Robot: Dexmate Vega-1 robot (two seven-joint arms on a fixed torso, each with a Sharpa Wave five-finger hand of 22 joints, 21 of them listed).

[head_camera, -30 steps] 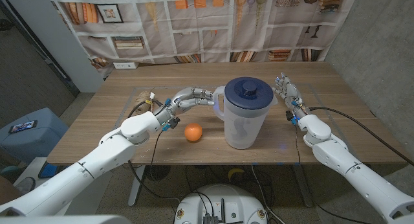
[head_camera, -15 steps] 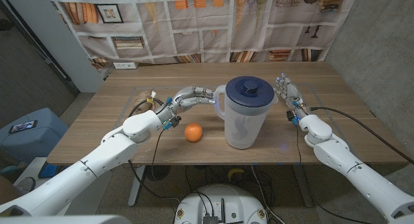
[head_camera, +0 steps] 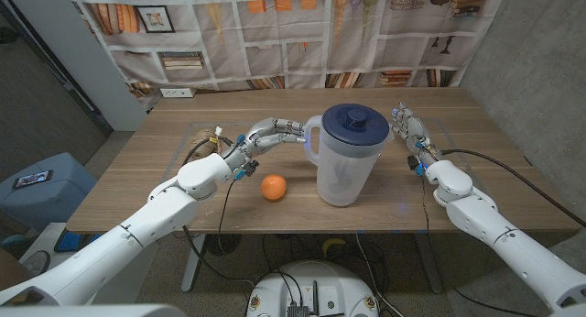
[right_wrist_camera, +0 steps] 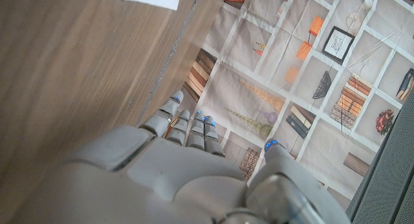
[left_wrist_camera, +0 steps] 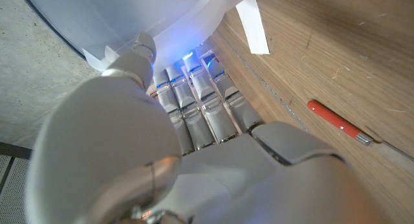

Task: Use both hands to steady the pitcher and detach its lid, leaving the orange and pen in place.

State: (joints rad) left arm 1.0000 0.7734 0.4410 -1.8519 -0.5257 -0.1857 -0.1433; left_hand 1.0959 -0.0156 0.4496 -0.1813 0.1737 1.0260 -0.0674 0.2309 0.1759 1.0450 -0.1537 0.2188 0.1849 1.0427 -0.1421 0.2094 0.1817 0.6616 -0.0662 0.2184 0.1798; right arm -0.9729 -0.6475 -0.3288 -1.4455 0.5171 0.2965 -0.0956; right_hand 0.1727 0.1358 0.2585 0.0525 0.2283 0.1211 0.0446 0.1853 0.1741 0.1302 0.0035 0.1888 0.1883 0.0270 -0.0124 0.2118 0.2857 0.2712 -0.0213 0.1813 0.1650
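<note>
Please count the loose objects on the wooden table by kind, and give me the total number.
Pitcher with its blue lid on: 1
Orange: 1
Red pen: 1
Total: 3

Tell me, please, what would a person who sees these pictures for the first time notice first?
The eye falls first on the clear pitcher with its dark blue lid still on, standing in the middle of the wooden table. The left hand reaches its handle from one side, while the right hand stands apart with fingers spread on the other. A bright orange lies near the pitcher, and a red pen lies on the wood.
</note>
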